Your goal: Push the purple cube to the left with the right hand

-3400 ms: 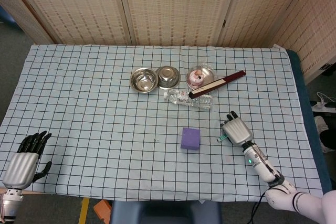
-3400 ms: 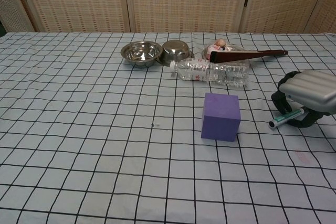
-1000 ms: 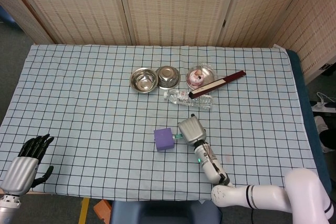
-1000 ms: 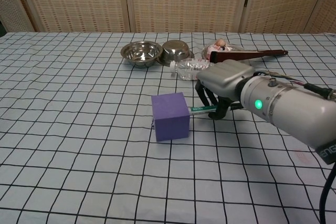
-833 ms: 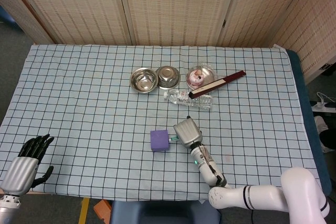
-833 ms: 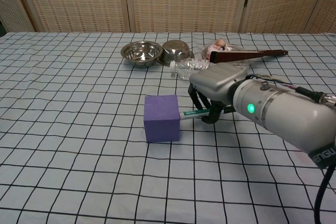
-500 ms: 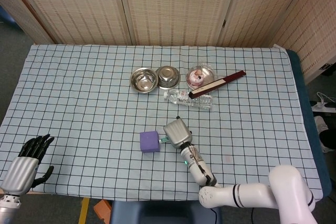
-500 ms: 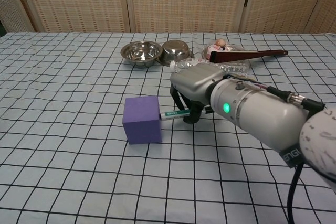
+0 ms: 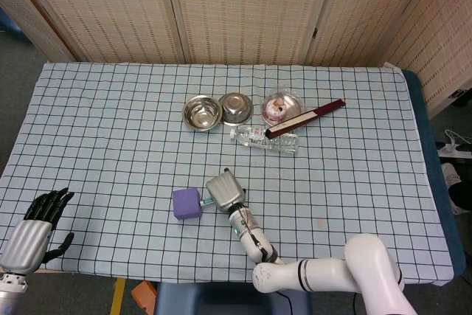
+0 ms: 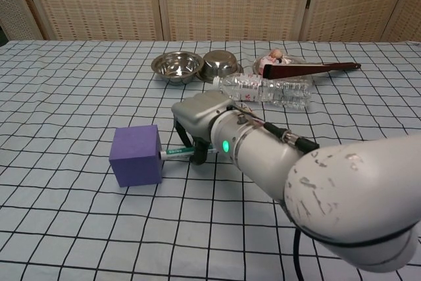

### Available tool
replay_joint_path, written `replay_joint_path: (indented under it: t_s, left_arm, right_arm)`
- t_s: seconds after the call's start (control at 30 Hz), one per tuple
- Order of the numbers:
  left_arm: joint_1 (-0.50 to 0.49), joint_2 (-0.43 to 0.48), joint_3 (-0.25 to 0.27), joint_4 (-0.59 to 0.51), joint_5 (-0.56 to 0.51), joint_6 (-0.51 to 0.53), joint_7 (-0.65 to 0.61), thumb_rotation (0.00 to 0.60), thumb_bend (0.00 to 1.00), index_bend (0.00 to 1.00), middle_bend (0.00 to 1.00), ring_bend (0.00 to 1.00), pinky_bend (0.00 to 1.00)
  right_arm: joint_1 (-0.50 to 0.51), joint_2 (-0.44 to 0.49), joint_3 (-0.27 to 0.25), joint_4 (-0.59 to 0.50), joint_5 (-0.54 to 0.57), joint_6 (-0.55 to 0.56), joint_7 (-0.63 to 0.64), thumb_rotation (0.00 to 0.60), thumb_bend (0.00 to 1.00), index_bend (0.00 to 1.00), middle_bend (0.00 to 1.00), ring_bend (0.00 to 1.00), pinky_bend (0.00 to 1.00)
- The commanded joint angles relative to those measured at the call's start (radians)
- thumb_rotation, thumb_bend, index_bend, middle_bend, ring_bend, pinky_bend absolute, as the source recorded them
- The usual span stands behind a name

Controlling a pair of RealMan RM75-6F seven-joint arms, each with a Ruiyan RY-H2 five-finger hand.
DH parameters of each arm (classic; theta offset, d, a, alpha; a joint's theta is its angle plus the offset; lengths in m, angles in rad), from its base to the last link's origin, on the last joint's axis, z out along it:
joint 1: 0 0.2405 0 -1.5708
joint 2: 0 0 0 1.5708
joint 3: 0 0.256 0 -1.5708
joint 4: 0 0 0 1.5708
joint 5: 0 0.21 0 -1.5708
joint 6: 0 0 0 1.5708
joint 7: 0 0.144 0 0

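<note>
Under the curled fingers (image 10: 186,141) of the right hand (image 10: 200,123): a slim green-and-white tube (image 10: 176,153), clasped, its tip touching the right face of the purple cube (image 10: 135,155). Mid-push by the look of it, cube left of table centre, near the front edge. Next move probably calls for steady leftward pressure, kept square against the face to avoid spinning the block. Matte, soft-edged cube; smooth metallic hand shell; gridded cloth (image 9: 110,130) underneath. At the far front-left corner, left hand (image 9: 33,230) idle, grasping nothing, fingers loosely apart.
</note>
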Motion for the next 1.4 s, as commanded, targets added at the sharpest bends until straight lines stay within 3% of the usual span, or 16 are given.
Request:
replay_joint_path:
  t_s: [0.03, 0.73, 1.1, 1.4]
  left_arm:
    - [0.000, 0.002, 0.000, 0.000, 0.001, 0.002, -0.004, 0.600, 0.39, 0.00, 0.00, 0.00, 0.08]
    - [0.004, 0.010, 0.004, 0.000, 0.015, 0.012, -0.022, 0.600, 0.39, 0.00, 0.00, 0.00, 0.08]
    - [0.003, 0.012, 0.006, 0.002, 0.022, 0.012, -0.028, 0.600, 0.39, 0.00, 0.00, 0.00, 0.08]
    - [0.005, 0.014, 0.006, 0.005, 0.021, 0.015, -0.031, 0.600, 0.39, 0.00, 0.00, 0.00, 0.08]
  right_arm:
    - [0.018, -0.018, 0.017, 0.021, 0.005, -0.004, 0.009, 0.600, 0.47, 1.00, 0.80, 0.51, 0.33]
    - [0.159, -0.155, 0.109, 0.166, 0.051, -0.024, -0.009, 0.600, 0.48, 1.00, 0.80, 0.51, 0.33]
    - [0.259, -0.251, 0.193, 0.313, 0.079, -0.062, -0.006, 0.600, 0.48, 1.00, 0.80, 0.51, 0.33]
    - [0.237, -0.206, 0.159, 0.270, 0.084, -0.023, -0.029, 0.600, 0.48, 1.00, 0.80, 0.51, 0.33]
